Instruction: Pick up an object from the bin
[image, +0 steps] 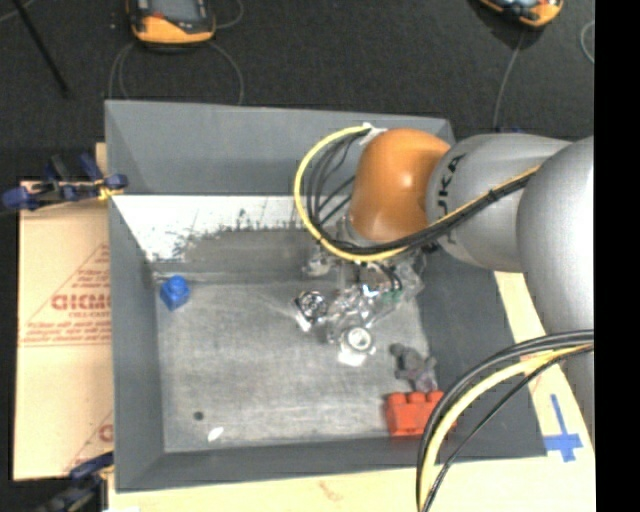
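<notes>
My gripper (343, 312) hangs below the arm's orange cover, low over the bin floor a little right of the middle. Its shiny metal parts blur together against the grey floor, and I see nothing held in it. Nearest to it, just to the lower right, lies a small dark grey-brown piece (413, 366). A red-orange block (411, 412) rests right below that piece, against the bin's front right corner.
A small blue block (174, 292) lies by the left wall. A white scrap (215, 434) and a dark speck (198, 417) sit near the front left corner. The arm and its cables cover the bin's right side.
</notes>
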